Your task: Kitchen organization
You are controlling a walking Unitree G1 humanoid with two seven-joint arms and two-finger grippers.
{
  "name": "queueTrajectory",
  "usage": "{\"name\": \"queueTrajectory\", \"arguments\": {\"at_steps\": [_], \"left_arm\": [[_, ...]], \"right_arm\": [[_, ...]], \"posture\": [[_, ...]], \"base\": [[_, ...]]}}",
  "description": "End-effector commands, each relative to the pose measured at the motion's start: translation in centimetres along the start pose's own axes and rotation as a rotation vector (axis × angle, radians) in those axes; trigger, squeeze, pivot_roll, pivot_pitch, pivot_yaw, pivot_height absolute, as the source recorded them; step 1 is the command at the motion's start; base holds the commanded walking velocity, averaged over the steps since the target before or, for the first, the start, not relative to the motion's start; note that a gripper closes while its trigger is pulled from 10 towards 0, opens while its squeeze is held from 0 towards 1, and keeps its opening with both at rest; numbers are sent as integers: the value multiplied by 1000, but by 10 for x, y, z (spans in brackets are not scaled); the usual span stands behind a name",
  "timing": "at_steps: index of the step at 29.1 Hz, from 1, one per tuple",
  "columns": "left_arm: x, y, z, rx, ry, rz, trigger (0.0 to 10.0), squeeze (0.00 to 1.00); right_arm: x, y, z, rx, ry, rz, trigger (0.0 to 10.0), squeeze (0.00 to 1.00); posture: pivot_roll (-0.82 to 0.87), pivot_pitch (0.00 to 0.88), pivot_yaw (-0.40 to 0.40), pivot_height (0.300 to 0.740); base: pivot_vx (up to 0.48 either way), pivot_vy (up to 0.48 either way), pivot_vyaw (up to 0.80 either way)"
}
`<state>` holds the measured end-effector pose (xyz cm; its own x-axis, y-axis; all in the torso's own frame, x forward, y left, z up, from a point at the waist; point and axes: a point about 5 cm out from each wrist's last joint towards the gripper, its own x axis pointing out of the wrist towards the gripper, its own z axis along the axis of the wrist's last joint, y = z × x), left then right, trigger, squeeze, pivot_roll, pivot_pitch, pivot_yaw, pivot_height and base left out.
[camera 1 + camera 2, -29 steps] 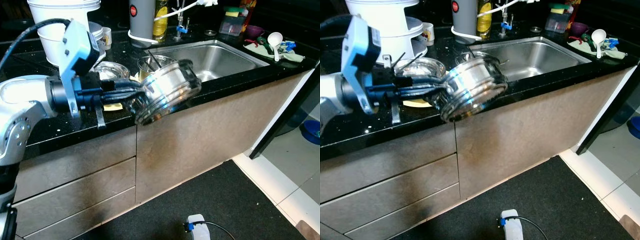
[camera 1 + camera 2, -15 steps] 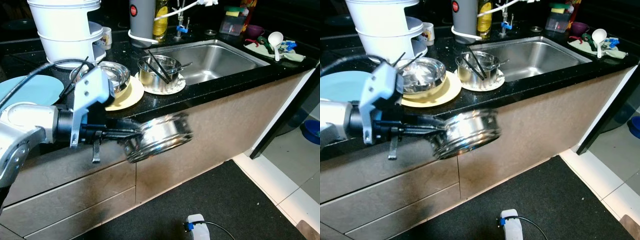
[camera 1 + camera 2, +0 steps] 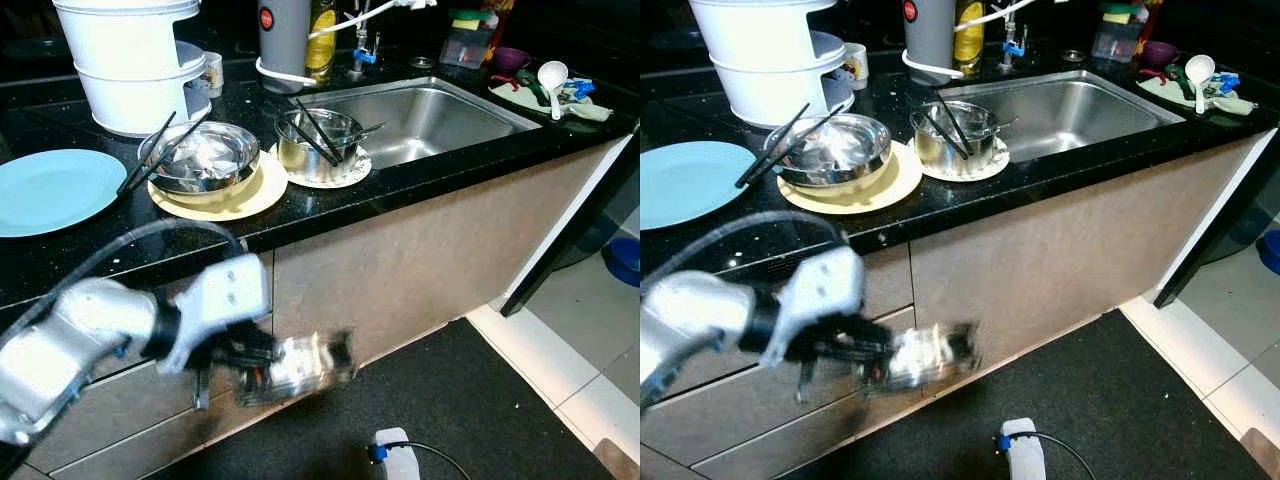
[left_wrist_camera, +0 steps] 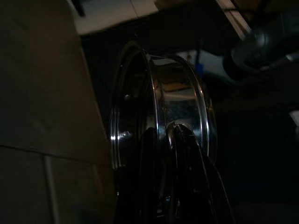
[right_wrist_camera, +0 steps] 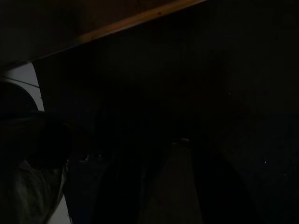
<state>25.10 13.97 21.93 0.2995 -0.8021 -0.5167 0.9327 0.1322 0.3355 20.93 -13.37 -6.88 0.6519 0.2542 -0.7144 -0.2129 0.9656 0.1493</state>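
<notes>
Steel pot (image 3: 300, 365) now low before the drawer fronts (image 3: 120, 400), well below the countertop (image 3: 420, 170) it hung level with a second ago (blurred, mid-swing). Left gripper (image 3: 255, 362) fingers clamp its rim. Likely headed for lower storage. Right fingers: cannot tell.

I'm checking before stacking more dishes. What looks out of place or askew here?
The left gripper holds a steel pot tipped on its side, low in front of the drawers rather than on the counter. Chopsticks lie slanted across the steel bowl.
</notes>
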Motion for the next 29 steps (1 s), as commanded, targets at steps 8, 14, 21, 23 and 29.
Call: {"name": "queueTrajectory", "arguments": {"at_steps": [8,14,21,23,29], "left_arm": [[20,-26,-12,1,18,-60,0,0],[42,-41,-66,86,263,34,0,0],[72,-76,-107,95,310,42,0,0],[76,-81,-110,93,307,41,0,0],[97,-96,-126,84,282,81,0,0]], "right_arm": [[-2,0,-8,10,28,-6,10000,0],[-1,0,-8,7,26,-6,10000,0],[-1,0,-6,4,22,-6,10000,0],[-1,0,-5,3,22,-7,10000,0],[0,-2,-1,-1,13,-6,10000,0]], "posture": [[8,164,-30,740],[8,153,-28,740],[3,142,-29,740],[3,142,-29,740],[1,139,-38,740]], "base": [[0,0,0],[0,0,0],[0,0,0],[0,0,0],[0,0,0]]}}
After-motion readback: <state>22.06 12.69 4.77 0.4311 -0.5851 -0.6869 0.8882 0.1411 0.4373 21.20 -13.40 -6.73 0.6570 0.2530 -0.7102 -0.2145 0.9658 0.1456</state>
